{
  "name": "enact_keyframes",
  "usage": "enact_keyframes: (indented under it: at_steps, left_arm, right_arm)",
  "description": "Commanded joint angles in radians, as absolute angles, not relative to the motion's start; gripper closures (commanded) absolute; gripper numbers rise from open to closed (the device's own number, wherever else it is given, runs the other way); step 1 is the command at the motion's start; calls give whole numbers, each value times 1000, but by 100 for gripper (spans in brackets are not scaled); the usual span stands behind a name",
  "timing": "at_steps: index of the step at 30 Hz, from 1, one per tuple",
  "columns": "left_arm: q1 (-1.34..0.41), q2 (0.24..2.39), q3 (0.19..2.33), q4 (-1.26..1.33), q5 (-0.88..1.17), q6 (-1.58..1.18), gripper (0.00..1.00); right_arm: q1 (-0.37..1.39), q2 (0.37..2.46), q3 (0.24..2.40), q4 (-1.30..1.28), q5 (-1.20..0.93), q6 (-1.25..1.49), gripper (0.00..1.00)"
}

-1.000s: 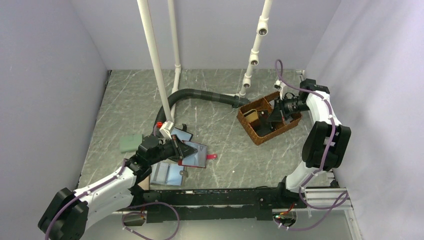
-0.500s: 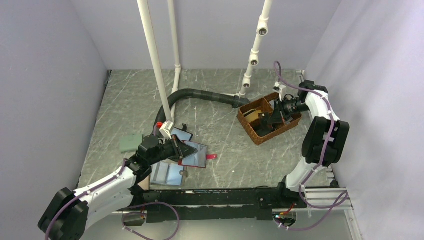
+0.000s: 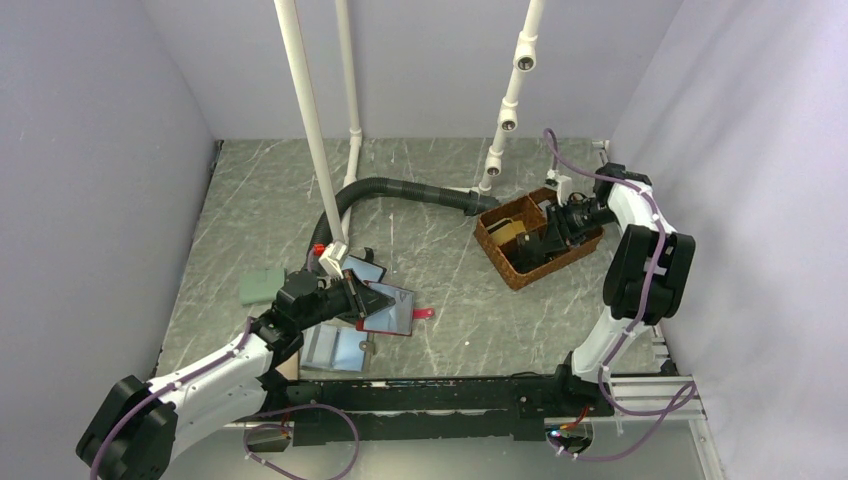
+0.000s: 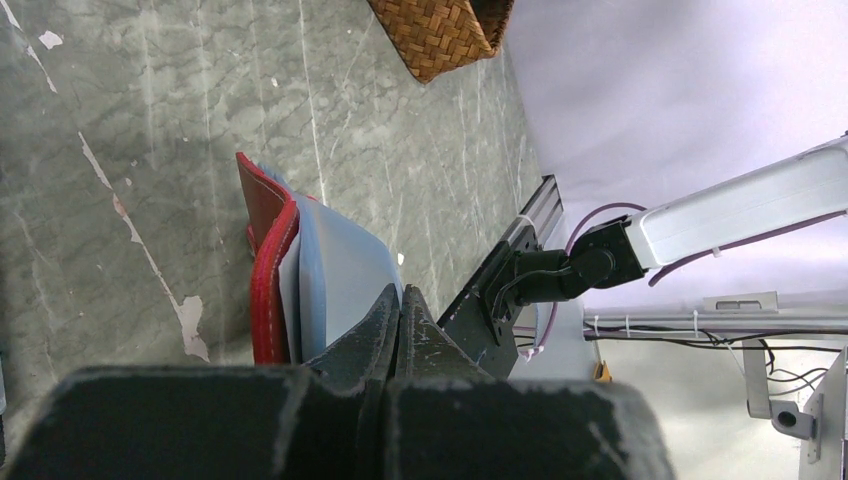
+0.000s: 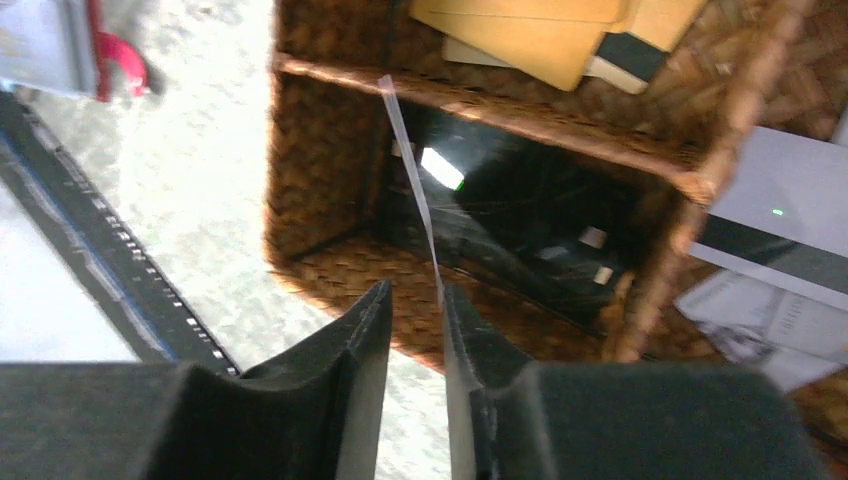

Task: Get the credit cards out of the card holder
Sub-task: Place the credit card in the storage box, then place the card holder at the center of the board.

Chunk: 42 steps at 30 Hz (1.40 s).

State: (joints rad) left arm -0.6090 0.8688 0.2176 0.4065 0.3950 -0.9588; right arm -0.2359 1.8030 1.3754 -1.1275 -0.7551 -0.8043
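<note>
red card holder (image 3: 392, 307), brown woven basket (image 3: 497, 259)

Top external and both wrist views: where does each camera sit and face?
Top external: above, behind the bases, looking down at the table; left arm and right arm show.
Left wrist: looks past its shut fingers at the card holder.
Right wrist: looks past its parted fingers into the basket.
Shared: basket and card holder appear in all three.

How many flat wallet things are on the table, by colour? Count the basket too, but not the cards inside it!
red card holder: 1
black-rimmed case with blue face: 1
grey-blue wallet: 1
green flat pad: 1
brown woven basket: 1
Total: 5
A tan scrap beside the grey-blue wallet is too hidden to count.
</note>
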Motion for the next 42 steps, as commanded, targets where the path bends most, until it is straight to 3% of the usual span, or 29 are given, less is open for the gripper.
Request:
enact_keyframes:
  at_steps: [1, 4, 14, 22, 29, 34, 42]
  left_arm:
    - [-604, 872, 257, 424, 412, -955, 100]
    - [-604, 856, 274, 346, 405, -953, 100]
    - [-606, 901, 439, 39, 370, -918, 100]
    - [-620, 1115, 587, 95, 405, -945, 100]
    - [-641, 1266, 732, 189, 436, -977, 100]
    - [-642, 1274, 645, 250, 384, -1068, 100]
    - [-641, 1227, 476, 53, 258, -1095, 100]
  right_arm:
    - [-260, 1754, 1381, -972, -631, -646, 66]
    - [-261, 1703, 1379, -928, -609, -605, 58]
    - [-208, 1587, 1319, -1047, -923, -759, 57]
    - [29, 1469, 1132, -1012, -1025, -819, 56]
    - [50, 1480, 1152, -1041, -1087, -838, 55]
    - [61, 1470, 1127, -1024, -1091, -833, 55]
    - [141, 1500, 1105, -958, -1024, -769, 55]
